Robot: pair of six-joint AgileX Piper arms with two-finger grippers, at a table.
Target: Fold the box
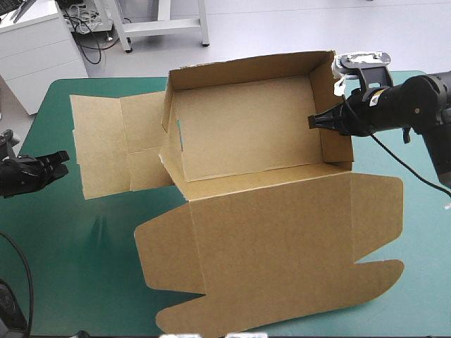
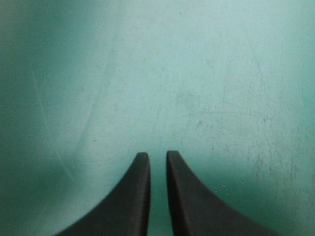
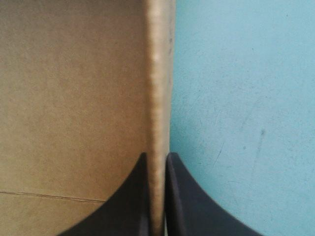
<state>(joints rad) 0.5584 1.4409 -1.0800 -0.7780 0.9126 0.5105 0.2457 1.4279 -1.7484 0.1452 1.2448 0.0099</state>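
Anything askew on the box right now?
Yes. The left wall of the brown cardboard box leans crooked, a slit of teal-green table cover showing beside it, and its outer flap lies flat. The black-fingered right gripper pinches the right wall upright.

The desk (image 1: 77,282) has a teal-green cover. Close up in the wrist views, the cover shows fine pale scratches and a soft, even sheen. Beyond the desk's far edge, from 11 to 2 o'clock, lies a pale grey floor (image 1: 282,28). At 10 o'clock stands a white cabinet (image 1: 35,53) with drawer lines across its front. Just beside it, near 11 o'clock, dark cables (image 1: 88,32) lie tangled. At 12 o'clock the legs and crossbar of a white metal frame (image 1: 165,27) rest on the floor.
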